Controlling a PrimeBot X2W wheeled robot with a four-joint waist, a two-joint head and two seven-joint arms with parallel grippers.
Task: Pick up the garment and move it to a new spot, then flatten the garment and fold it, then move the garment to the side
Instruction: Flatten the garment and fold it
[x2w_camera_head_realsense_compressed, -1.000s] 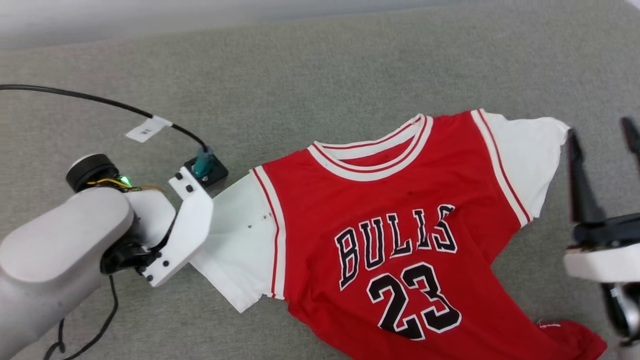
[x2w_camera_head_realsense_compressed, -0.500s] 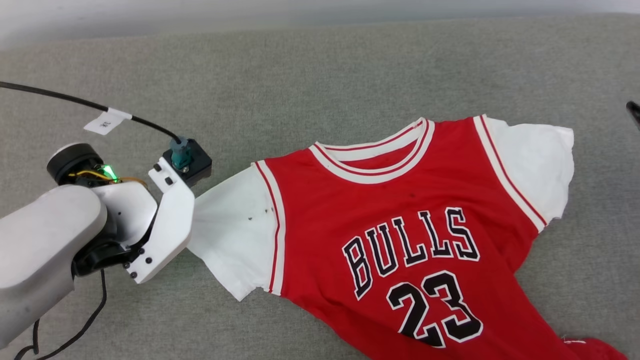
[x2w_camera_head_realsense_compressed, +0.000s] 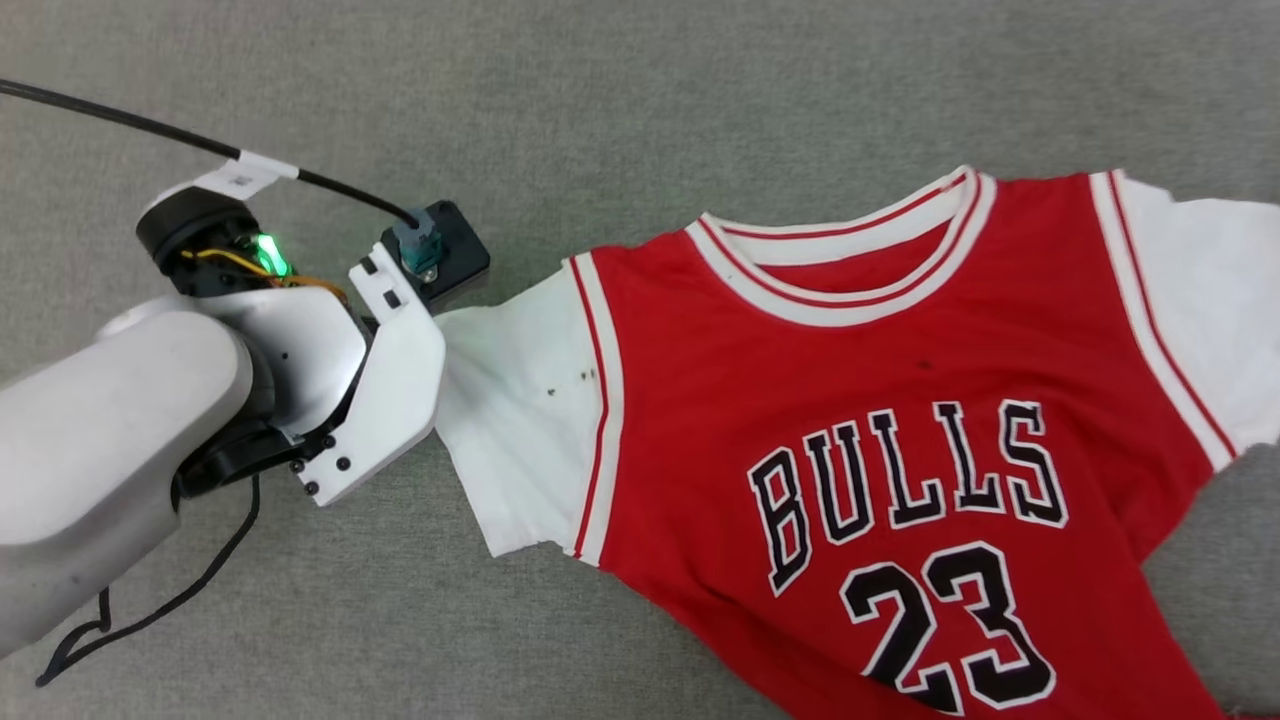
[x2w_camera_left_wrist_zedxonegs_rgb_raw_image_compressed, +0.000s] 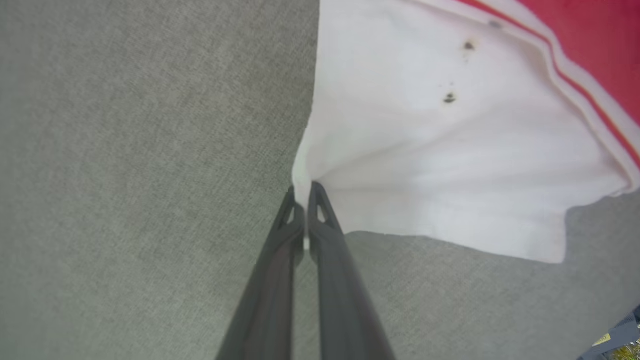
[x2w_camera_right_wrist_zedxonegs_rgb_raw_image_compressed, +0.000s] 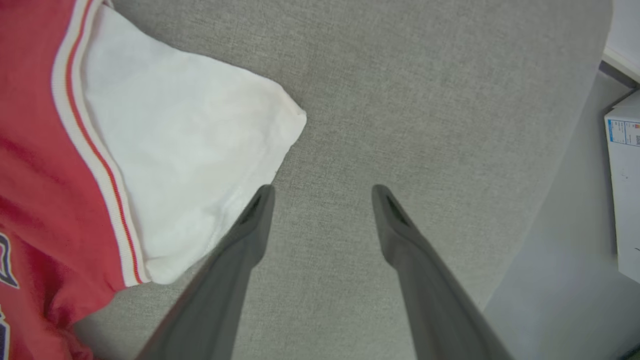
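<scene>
The garment (x2w_camera_head_realsense_compressed: 880, 400), a red jersey with white sleeves and black lettering, lies front up on the grey surface, its lower part running off the bottom of the head view. My left gripper (x2w_camera_left_wrist_zedxonegs_rgb_raw_image_compressed: 301, 192) is shut on the edge of its white left sleeve (x2w_camera_left_wrist_zedxonegs_rgb_raw_image_compressed: 430, 150), which puckers at the fingertips. In the head view the left wrist (x2w_camera_head_realsense_compressed: 380, 390) covers that grip. My right gripper (x2w_camera_right_wrist_zedxonegs_rgb_raw_image_compressed: 322, 192) hovers open just beside the other white sleeve (x2w_camera_right_wrist_zedxonegs_rgb_raw_image_compressed: 180, 165), nothing between its fingers.
A black cable (x2w_camera_head_realsense_compressed: 130, 125) with a white tag runs to the left wrist. The grey cloth surface (x2w_camera_head_realsense_compressed: 600, 100) spreads all around the jersey. In the right wrist view the surface ends at the right, with a white box (x2w_camera_right_wrist_zedxonegs_rgb_raw_image_compressed: 625, 185) beyond its edge.
The head camera has tilted down, so the pale strip at the back has left the view. The right gripper has gone out of the head view. The left gripper has kept its hold on the sleeve.
</scene>
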